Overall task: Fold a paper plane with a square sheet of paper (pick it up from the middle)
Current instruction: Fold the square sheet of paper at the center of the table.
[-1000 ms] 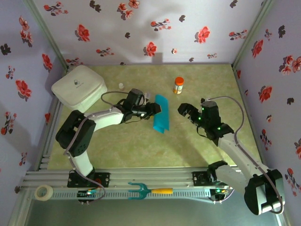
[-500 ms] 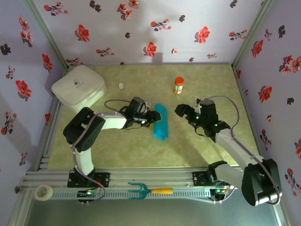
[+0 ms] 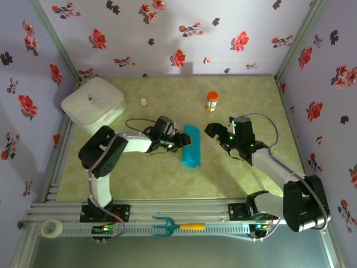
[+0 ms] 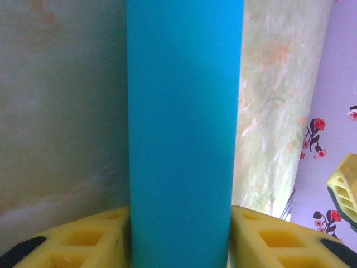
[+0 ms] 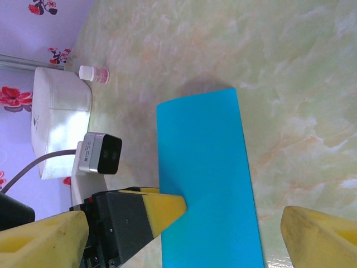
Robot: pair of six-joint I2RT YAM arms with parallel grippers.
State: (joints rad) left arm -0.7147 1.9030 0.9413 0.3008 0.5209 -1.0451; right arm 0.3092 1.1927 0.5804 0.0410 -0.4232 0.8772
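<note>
A white box [image 3: 93, 104] sits in the left rear corner of the bench [image 3: 167, 178], with a small vial [image 3: 144, 102] to its right near the rear edge. The left claw [image 3: 179, 139] is partly closed on the paper [image 3: 191, 146], a folded teal strip at mid-bench that fills the gap between both yellow fingers [image 4: 89, 237]. An orange bottle [image 3: 212, 101] stands near the rear edge. The right claw [image 3: 214, 133] is wide, near the strip's right edge and not touching it.

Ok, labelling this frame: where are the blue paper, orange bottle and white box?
blue paper [image 3: 191, 146], top external view, middle of the strip
orange bottle [image 3: 212, 103], top external view, its body
white box [image 3: 92, 104], top external view, lid centre
</note>
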